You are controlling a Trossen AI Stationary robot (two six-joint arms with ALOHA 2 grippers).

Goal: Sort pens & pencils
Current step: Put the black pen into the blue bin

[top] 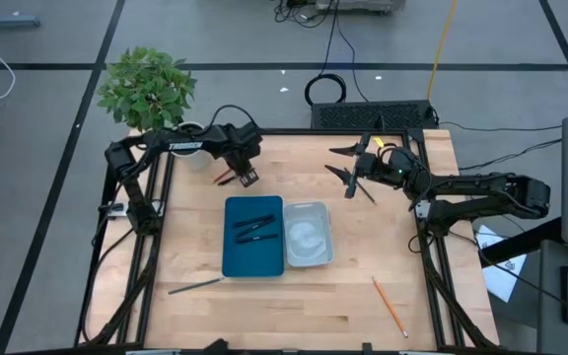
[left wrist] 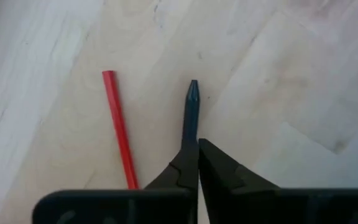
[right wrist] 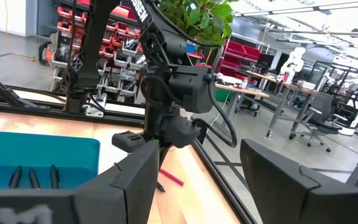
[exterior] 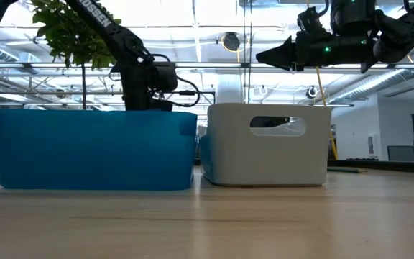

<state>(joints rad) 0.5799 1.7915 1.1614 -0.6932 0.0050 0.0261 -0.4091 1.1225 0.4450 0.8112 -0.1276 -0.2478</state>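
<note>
While just above a slim black stick pen (left wrist: 191,115) at the far left part of the light wooden table (top: 264,306), left gripper (top: 244,170) with fingers (left wrist: 229,171) nearly shut on nothing and starting to open over the pen's rear, tip pointing straight out ahead along the gripper's own line. Thin red pencil (left wrist: 119,137) just beside that pen, lying nearly parallel, apart from it and not gripped. Blue plastic tray (top: 253,236) close by, toward the table's middle and nearer the front edge than the gripper, already with dark pens (top: 254,227) inside; white plastic bin (top: 309,235) touching its right side. Coming move judged as opening, lowering and closing on the pen, then a short carry toward the blue tray, pen's long axis best turned to lie along the tray's length. Left arm plainly the nearer one. Right gripper (top: 351,168) hanging high over the far right part, jaws spread wide, holding nothing. Orange pencil (top: 390,307) near the front right corner, grey-green pencil (top: 195,286) near the front left, both well apart from either gripper.
</note>
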